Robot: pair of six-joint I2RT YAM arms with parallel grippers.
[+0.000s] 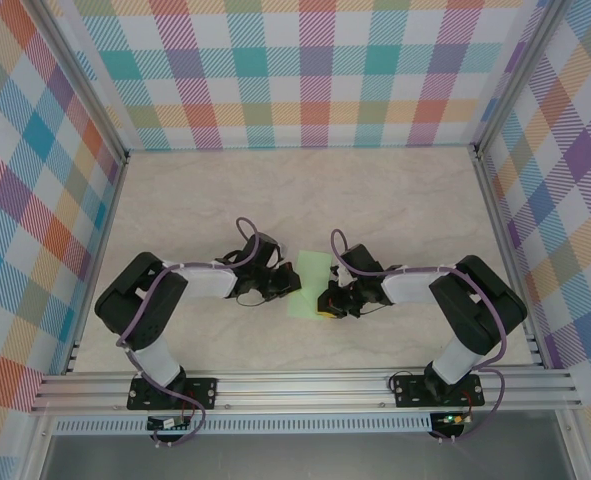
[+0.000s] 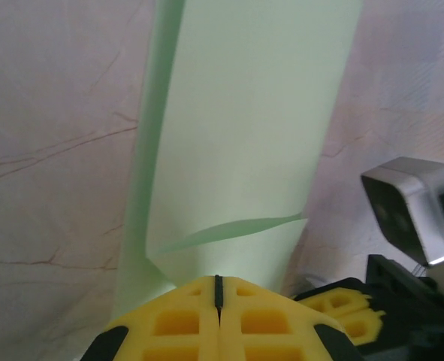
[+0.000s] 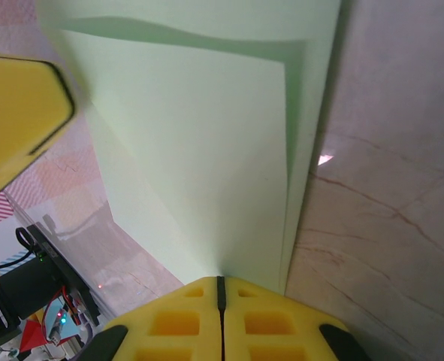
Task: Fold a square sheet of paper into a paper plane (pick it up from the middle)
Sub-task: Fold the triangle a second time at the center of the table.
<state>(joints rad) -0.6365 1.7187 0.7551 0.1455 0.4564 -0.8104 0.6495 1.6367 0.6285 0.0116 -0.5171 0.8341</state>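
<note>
Top external view first: shows the left gripper [image 1: 284,282] and the right gripper [image 1: 329,301] meeting over the middle of the marble-look table [image 1: 225,190], with the square sheet of paper [image 1: 313,275] lying under them, pale green and slanting from one set of fingertips to the other. Left wrist next: finds the left gripper [image 2: 218,282] pinched tight, yellow fingers pressed together along a thin dark seam and held just over the paper. Shows the sheet [image 2: 244,128] running straight away from those fingertips, doubled over, one layer lifting in a shallow curl just ahead of them, a narrower strip showing along its left side. Puts the right gripper [image 2: 342,310] off to the right of the fingers, beside the paper's edge, with a grey camera housing [image 2: 413,203] above it. Right wrist last: finds the right gripper [image 3: 220,282] likewise shut, pressing against the paper, fingers together with barely a seam. Shows the sheet [image 3: 199,150] stretching ahead of the fingertips in overlapping layers, a fold line down its right side, bare table to the right, and one yellow finger of the left gripper [image 3: 19,113] up at the left of the paper.
</note>
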